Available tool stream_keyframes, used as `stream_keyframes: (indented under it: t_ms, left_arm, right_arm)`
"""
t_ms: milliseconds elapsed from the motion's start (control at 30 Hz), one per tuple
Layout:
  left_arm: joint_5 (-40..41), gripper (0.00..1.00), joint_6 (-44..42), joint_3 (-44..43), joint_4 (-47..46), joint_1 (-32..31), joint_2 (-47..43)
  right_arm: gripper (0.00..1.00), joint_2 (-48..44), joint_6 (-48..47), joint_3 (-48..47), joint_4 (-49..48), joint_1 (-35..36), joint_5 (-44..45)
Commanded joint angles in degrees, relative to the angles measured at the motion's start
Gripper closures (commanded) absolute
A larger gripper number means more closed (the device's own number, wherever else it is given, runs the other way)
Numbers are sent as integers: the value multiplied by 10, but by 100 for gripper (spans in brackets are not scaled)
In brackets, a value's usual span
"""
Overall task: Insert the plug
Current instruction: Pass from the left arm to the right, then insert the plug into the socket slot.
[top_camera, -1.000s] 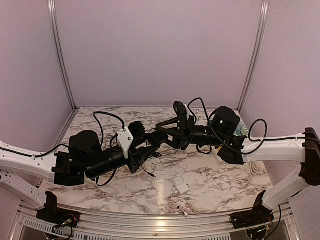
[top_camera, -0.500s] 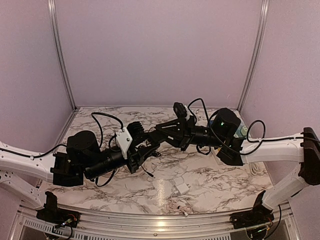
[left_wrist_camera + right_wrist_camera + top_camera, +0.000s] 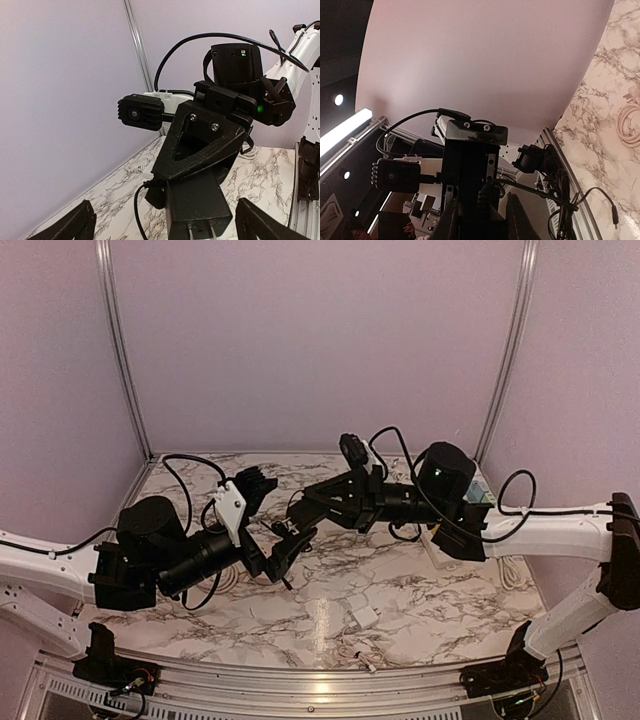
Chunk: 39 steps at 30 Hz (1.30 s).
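Right hand (image 3: 482,200) clenched on a black plug adapter (image 3: 196,205), prongs facing the left hand (image 3: 270,513), whose fingers are spread wide and empty either side. Good practice: grip firmly, level the prongs before attempting any insertion.

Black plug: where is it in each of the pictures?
Top external: the black plug is near the middle, at the tip of the right gripper, hard to pick out, black on black.
Left wrist: bottom centre, metal prongs at the lower edge.
Right wrist: bottom centre, between the fingers.
Shared landmark: the marbled table.
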State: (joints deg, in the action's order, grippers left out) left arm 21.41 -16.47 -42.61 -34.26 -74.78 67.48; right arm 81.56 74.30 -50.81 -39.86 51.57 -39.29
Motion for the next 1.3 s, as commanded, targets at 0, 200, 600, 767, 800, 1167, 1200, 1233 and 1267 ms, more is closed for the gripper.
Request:
stream_keyframes:
  t_ms: [0, 200, 600, 767, 800, 1167, 1200, 1233, 1267]
  left_arm:
    - [26, 1, 27, 2, 22, 1, -42]
    - [56, 1, 56, 1, 61, 1, -90]
    - [132, 1, 115, 15, 88, 1, -122]
    - [146, 1, 127, -5, 115, 1, -101]
    - [147, 1, 130, -5, 114, 1, -100]
    - [161, 1, 150, 1, 123, 2, -106]
    - [162, 1, 150, 3, 122, 3, -108]
    - [163, 1, 151, 4, 121, 3, -109]
    - [164, 1, 152, 4, 121, 3, -109]
  right_arm:
    - [100, 1, -116, -61, 115, -7, 2]
    - [100, 9, -200, -114, 203, -31, 7]
    - [100, -8, -321, -184, 328, -47, 56]
    - [100, -20, -353, -193, 366, -47, 80]
    - [100, -22, -357, -194, 370, -47, 82]
    - [100, -27, -383, -205, 392, -46, 99]
    - [100, -26, -383, -207, 392, -47, 97]
    - [100, -25, -383, -207, 391, -46, 96]
    - [100, -25, -384, -208, 391, -47, 95]
